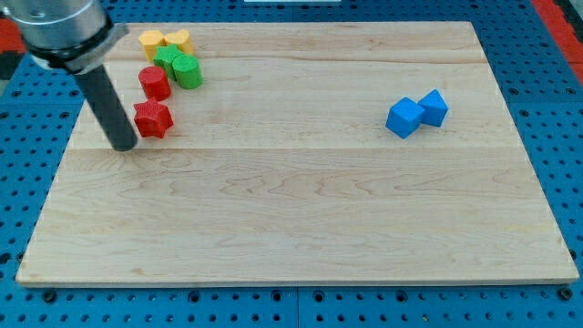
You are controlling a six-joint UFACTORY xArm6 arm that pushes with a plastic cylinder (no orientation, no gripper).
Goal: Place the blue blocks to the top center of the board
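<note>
Two blue blocks lie touching each other at the view's right: a blue cube (404, 117) and a smaller blue block (434, 107) just to its upper right. My tip (124, 145) rests on the board at the view's left, far from the blue blocks. It stands just left of a red star-shaped block (153, 118), close to or touching it.
A cluster sits at the view's top left: a red cylinder (154, 83), a green cylinder (187, 71), a green block (166, 59), a yellow block (151, 41) and a yellow heart-shaped block. The wooden board (291, 210) lies on a blue pegboard.
</note>
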